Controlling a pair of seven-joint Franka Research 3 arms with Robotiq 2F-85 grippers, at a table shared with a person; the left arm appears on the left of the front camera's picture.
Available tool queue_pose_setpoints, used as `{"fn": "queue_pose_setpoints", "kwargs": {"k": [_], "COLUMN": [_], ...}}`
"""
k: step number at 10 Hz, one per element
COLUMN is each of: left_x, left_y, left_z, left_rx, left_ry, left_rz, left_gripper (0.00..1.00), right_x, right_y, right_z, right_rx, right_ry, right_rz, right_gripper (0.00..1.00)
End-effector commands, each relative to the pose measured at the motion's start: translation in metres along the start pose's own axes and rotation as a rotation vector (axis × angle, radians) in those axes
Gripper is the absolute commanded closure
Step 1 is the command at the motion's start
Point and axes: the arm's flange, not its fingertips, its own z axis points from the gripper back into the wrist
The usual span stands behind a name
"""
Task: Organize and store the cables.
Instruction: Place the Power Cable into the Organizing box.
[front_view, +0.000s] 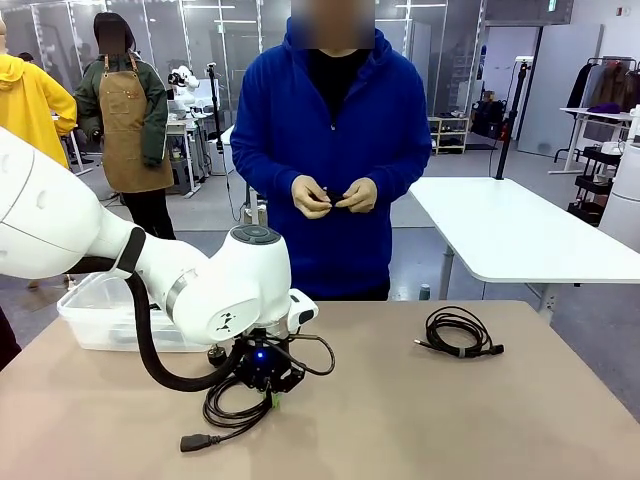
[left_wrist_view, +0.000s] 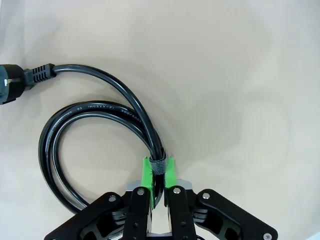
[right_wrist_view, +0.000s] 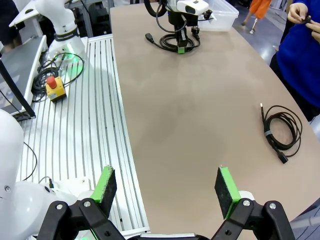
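A thick black power cable (front_view: 232, 412) lies coiled on the tan table near the front edge, its plug (front_view: 198, 441) pointing left. My left gripper (front_view: 272, 397) is down on it and shut on the coil. In the left wrist view the green pads (left_wrist_view: 145, 172) pinch the cable (left_wrist_view: 95, 117) at its strap. A second, thinner coiled cable (front_view: 458, 333) rests on the table to the right, also in the right wrist view as a cable (right_wrist_view: 281, 131). My right gripper (right_wrist_view: 167, 187) hangs open above the table edge, nothing between its fingers. The person's hands (front_view: 333, 195) hold a small dark item.
A clear plastic bin (front_view: 100, 312) stands at the table's left, behind my left arm. The person in blue stands at the far side. A ribbed white rail with a red stop button (right_wrist_view: 54, 86) runs beside the table in the right wrist view.
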Motion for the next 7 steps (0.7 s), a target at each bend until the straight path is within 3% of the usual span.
{"fn": "queue_pose_setpoints", "kwargs": {"k": [1, 4, 7], "left_x": [0.003, -0.008, -0.027], "left_y": [-0.004, 0.012, 0.027], "left_z": [0.0, 0.071, 0.14], "left_rx": [0.0, 0.006, 0.044], "left_ry": [-0.016, 0.004, -0.116], "left_rz": [0.025, -0.051, -0.087], "left_gripper": [1.0, 0.97, 0.97], "right_x": [-0.002, -0.002, -0.002], "right_y": [0.001, 0.001, 0.001], "right_z": [-0.001, -0.001, -0.001], "right_rx": [0.001, 0.001, 0.001], "right_ry": [-0.012, -0.012, -0.012], "right_rz": [0.018, 0.018, 0.018], "right_gripper": [0.0, 0.0, 0.0]}}
